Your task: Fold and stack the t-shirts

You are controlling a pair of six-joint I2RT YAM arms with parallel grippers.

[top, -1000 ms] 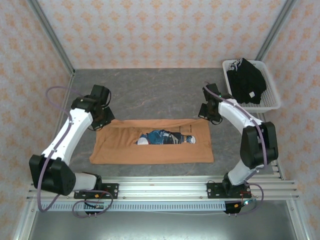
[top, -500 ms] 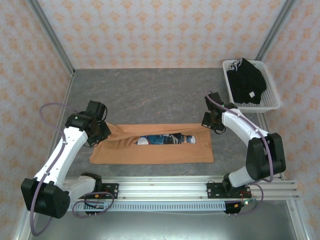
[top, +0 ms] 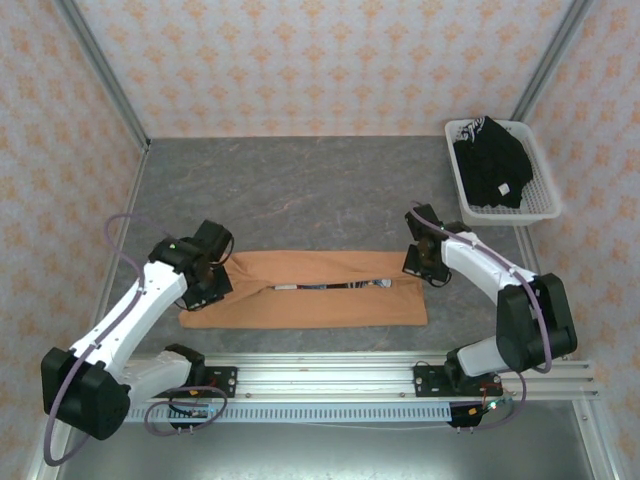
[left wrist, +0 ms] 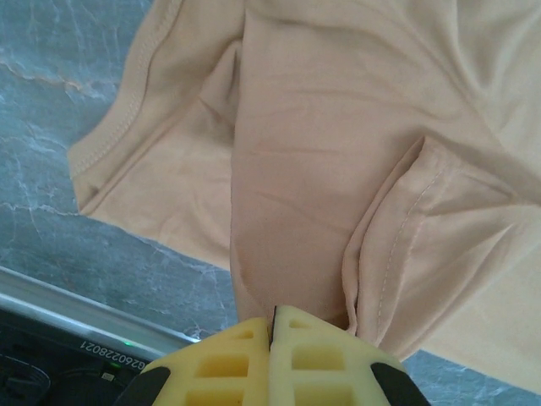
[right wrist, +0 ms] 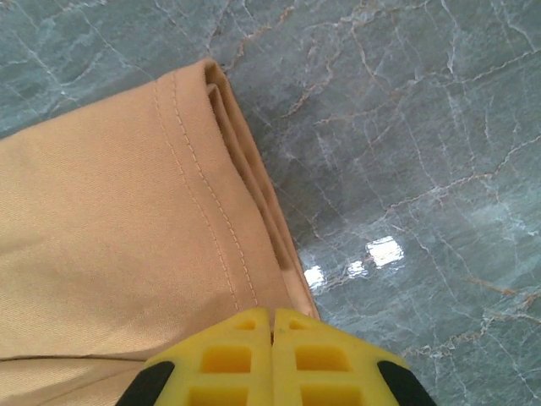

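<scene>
Far edge of orange t-shirt [top: 310,306] nearer

Fold hides most of orange t-shirt [top: 300,305] print; black garments [top: 490,170] uncountable.

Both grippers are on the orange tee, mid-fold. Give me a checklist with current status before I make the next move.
1. Left gripper shut on the orange t-shirt: ok, cloth is pinched between its fingers.
2. Right gripper shut on the stitched hem: ok.
3. Held edge brought over to the near edge: not ok, a thin strip of the print shows.
4. Cloth smooth at the left end: not ok, the sleeve area is creased and bunched.
5. Each grip holds a single layer: cannot tell.
6. Black t-shirts inside the basket, away from the fold: ok.
</scene>
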